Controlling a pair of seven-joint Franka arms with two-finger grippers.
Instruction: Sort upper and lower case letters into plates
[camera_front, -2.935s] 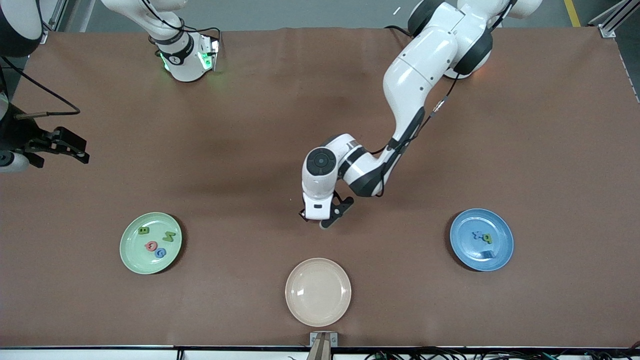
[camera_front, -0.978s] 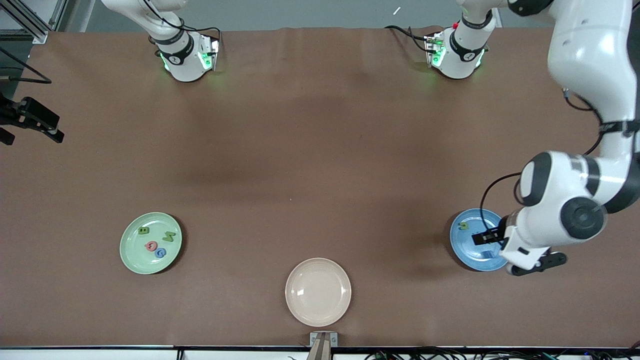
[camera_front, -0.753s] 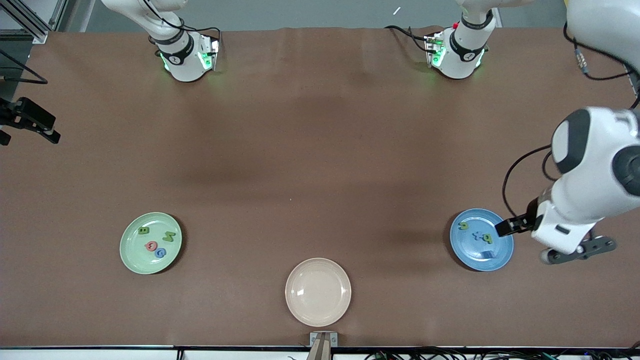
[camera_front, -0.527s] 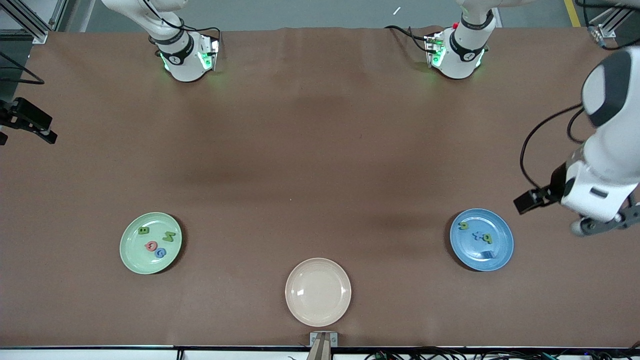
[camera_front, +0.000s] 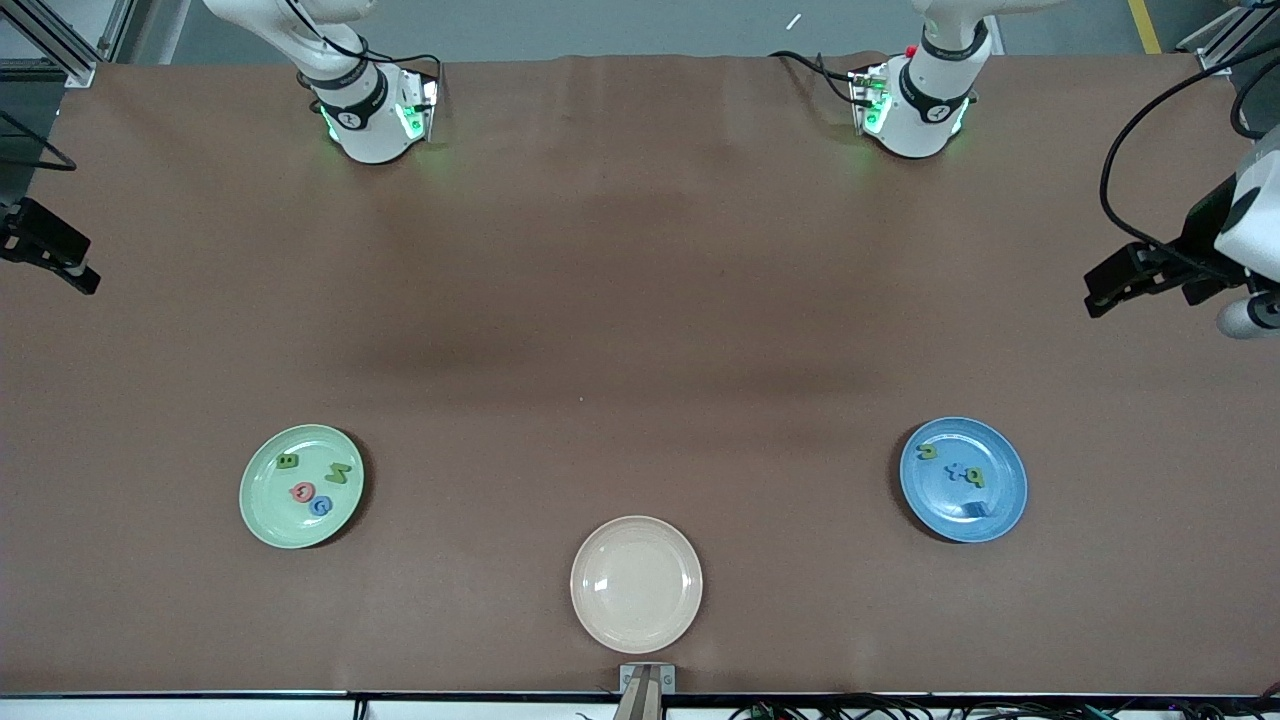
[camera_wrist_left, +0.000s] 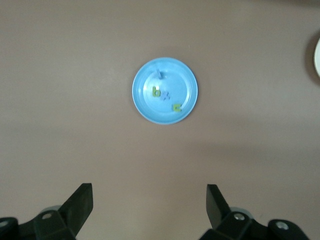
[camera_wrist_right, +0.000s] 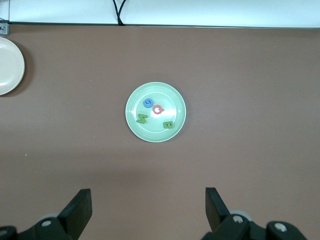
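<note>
letters (camera_front: 313, 483) sitting sorted in mint plate (camera_front: 262, 522) and blue plate (camera_front: 1003, 513) | light, stiff, tiny: edge-pinching needed | left pincer (camera_wrist_left: 149, 206), right pincer (camera_wrist_right: 148, 207) hovering apart, empty, at 3 and 9 o'clock tabletop (camera_front: 640, 300) ends

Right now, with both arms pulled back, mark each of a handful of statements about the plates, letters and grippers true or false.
1. The pale mint green round plate holds four letters. True.
2. The cream-beige round plate holds a pink letter. False: it holds nothing.
3. The left gripper grips a green letter. False: it is open and holds nothing.
4. The medium blue round plate holds small letters. True.
5. The right gripper is open. True.
</note>
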